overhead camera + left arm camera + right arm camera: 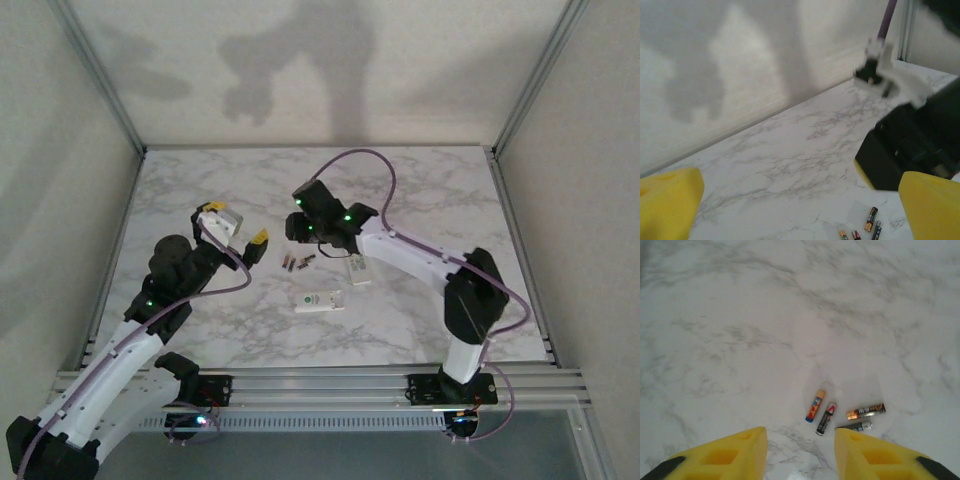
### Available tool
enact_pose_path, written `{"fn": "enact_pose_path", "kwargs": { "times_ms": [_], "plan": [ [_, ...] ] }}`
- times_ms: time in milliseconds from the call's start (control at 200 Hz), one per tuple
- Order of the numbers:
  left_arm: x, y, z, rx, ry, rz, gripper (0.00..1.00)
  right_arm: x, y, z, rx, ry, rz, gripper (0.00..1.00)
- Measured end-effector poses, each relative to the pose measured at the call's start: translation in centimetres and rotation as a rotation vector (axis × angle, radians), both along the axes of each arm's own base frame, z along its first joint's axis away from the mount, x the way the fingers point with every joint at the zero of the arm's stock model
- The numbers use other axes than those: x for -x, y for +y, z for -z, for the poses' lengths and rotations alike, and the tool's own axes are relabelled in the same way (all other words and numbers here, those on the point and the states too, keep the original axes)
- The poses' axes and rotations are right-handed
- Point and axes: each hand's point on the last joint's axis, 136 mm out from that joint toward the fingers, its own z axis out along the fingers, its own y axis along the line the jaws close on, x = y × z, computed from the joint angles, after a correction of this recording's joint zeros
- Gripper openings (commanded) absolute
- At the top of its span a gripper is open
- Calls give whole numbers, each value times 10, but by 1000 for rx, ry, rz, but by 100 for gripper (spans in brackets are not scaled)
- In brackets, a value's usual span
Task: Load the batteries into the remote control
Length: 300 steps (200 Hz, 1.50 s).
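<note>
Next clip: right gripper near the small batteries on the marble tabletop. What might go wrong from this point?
1. The four small cylindrical batteries lie close together; the closing right gripper may catch two or knock neighbours.
2. They are round on a smooth white marble tabletop, so a bumped one may roll.
3. The small white rectangular remote control lies loose and may slide during loading.

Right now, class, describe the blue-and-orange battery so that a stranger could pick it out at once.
On the marble table, four batteries lie clustered just ahead of the right gripper. In the right wrist view, the blue-and-orange battery is the leftmost of them. It alone has a blue body with an orange tip; its neighbours are black, gold or grey.
</note>
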Motion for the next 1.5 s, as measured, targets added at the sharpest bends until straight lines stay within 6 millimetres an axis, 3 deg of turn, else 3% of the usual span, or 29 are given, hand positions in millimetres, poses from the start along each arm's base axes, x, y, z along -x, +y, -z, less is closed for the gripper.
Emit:
{"fn": "enact_pose_path", "kwargs": {
  "times_ms": [130,310,646,931,1216,1502],
  "plan": [
    [-1,3,0,10,2,-13,100,7,-4,54,91,144,100,16],
    [1,4,10,6,8,-15,100,15,8,89,174,222,106,16],
    [0,5,11,-11,0,-13,99,8,24,105,205,244,113,21],
    [0,6,11,-23,-7,-10,99,8,24,122,240,269,117,27],
    [0,5,11,-23,-7,-6,100,5,29,139,265,286,118,20],
    [0,6,11,-25,-7,-7,100,4,29,139,269,288,118,11]
  ]
}}
